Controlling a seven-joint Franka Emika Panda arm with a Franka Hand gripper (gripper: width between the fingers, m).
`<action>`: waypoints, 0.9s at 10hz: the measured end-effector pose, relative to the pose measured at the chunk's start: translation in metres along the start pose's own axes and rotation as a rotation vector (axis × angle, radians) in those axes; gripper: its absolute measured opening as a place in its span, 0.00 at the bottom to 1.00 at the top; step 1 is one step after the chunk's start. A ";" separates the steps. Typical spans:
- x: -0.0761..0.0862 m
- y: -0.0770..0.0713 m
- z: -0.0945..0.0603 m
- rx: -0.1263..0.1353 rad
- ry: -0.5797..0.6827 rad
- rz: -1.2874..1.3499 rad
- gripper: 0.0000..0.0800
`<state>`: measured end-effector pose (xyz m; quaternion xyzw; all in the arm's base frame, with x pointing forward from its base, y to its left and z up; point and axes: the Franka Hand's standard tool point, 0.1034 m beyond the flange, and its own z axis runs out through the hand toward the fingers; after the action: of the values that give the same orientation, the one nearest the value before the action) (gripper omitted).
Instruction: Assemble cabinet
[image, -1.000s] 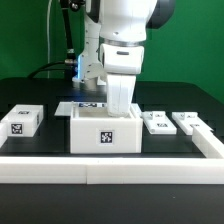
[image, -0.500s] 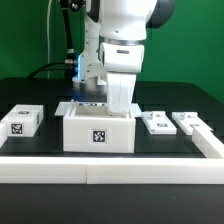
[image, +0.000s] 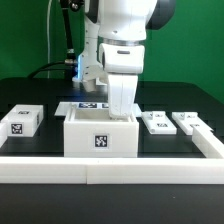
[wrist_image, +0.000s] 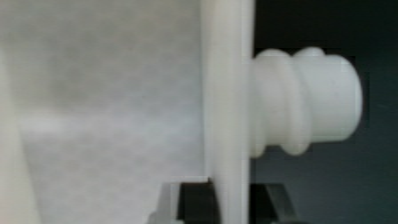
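Note:
The cabinet (image: 100, 138), a white open-topped box with a square tag on its front, stands on the black table in the middle of the exterior view. My gripper (image: 121, 108) reaches down from above onto the box's rear wall. In the wrist view the gripper (wrist_image: 228, 204) is shut on that thin white wall (wrist_image: 224, 90), with one dark finger (wrist_image: 191, 205) on each side of it. A ribbed white knob (wrist_image: 311, 100) sticks out from one face of the wall. The fingertips are hidden by the box in the exterior view.
A small white cube (image: 22, 120) with several tags sits at the exterior view's left. Two small white parts (image: 155, 122) (image: 186, 122) lie at the right. The marker board (image: 88, 104) lies behind the cabinet. A white rail (image: 110, 166) borders the front and right.
The cabinet has shifted a little toward the exterior view's left and slightly nearer the front rail, with the gripper still on its rear wall.

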<state>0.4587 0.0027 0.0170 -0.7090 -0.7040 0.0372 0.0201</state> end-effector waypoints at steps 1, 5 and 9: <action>0.003 0.010 -0.001 -0.012 0.002 -0.003 0.06; 0.048 0.044 -0.004 -0.041 0.023 0.041 0.05; 0.069 0.048 -0.002 -0.048 0.028 0.044 0.05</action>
<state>0.5068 0.0714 0.0135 -0.7250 -0.6885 0.0110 0.0122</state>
